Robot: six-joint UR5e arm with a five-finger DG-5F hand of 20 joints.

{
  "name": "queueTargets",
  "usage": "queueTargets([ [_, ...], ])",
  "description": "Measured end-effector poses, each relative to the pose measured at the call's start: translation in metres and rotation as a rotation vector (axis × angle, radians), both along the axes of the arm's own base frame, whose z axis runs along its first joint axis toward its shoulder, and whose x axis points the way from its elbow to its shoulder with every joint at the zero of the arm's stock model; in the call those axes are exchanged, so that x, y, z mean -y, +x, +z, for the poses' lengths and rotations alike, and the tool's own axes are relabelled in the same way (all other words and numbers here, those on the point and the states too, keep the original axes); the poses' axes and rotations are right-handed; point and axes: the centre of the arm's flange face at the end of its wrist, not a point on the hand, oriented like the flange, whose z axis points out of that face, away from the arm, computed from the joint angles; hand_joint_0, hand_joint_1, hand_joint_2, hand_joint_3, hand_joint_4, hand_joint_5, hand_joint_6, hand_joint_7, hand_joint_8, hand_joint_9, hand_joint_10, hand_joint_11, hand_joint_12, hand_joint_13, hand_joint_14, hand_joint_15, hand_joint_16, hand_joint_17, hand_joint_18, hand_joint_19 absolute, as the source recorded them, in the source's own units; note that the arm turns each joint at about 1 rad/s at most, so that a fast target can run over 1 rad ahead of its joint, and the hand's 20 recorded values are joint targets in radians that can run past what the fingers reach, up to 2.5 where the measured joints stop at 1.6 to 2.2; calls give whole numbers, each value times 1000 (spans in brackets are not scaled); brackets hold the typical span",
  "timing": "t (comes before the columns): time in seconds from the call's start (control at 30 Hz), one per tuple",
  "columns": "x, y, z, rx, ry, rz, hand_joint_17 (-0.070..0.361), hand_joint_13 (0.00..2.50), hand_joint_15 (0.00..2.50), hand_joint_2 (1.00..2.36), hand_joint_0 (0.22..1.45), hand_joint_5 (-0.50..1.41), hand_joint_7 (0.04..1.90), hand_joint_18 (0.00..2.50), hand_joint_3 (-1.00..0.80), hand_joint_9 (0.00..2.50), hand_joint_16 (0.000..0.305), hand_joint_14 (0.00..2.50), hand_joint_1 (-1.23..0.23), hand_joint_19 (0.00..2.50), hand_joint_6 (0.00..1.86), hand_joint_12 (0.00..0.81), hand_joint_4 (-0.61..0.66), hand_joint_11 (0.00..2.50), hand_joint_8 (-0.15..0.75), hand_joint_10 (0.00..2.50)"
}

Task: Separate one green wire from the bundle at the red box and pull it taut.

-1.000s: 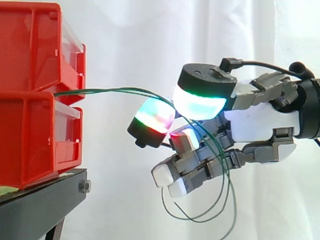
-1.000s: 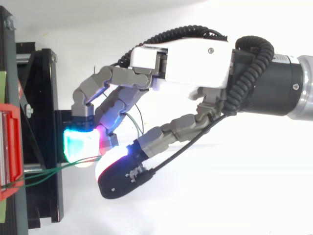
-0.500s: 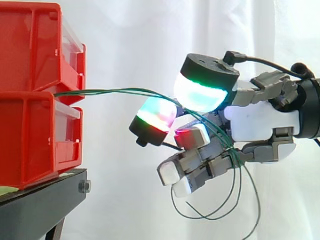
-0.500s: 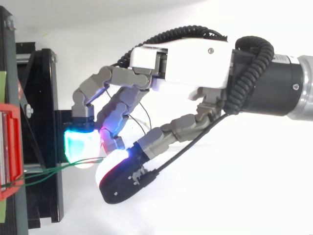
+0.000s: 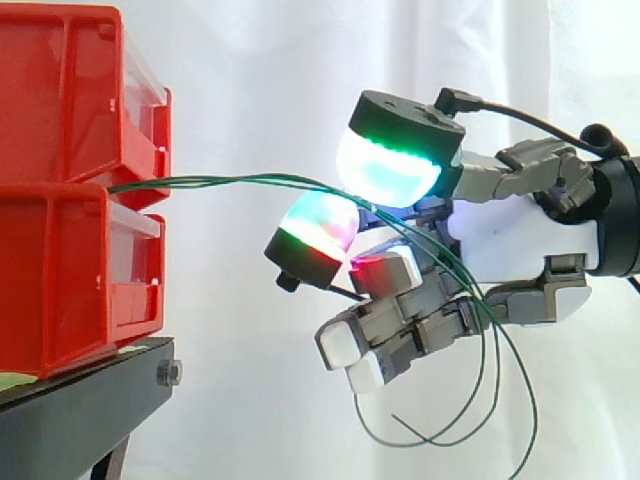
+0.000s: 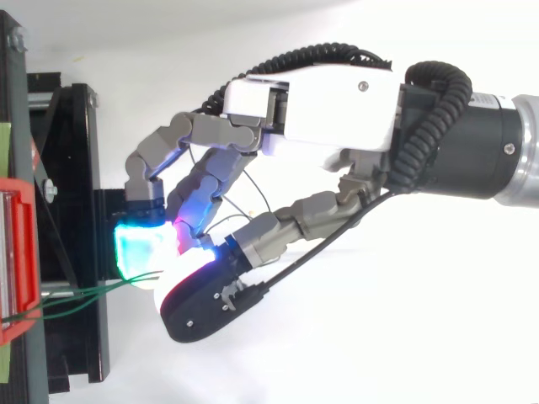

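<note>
Side view shows thin dark green wires (image 5: 240, 181) leaving the stacked red bins (image 5: 70, 200) as a nearly level bundle. Right of the bins, the hand (image 5: 520, 245) pinches them between glowing pads (image 5: 385, 170), and the loose ends loop below.

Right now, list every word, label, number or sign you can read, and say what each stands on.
None legible: no print on the red bins, the black stand, the hand or the green wires.
The pale green strip on the stand shows nothing readable.
</note>
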Motion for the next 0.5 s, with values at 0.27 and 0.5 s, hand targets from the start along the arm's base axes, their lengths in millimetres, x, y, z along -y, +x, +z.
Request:
queueTargets([
  [0.27, 0, 0, 0, 0, 0, 0, 113, 782, 558, 1014, 691, -189, 1001, 652, -357, 1098, 50, 21, -792, 504, 923, 359, -11, 1115, 272, 27],
  [0.5, 0, 0, 0, 0, -1, 0, 112, 779, 553, 1010, 747, -194, 1013, 667, -400, 1084, 50, 20, -874, 489, 932, 357, -20, 1114, 269, 24],
])
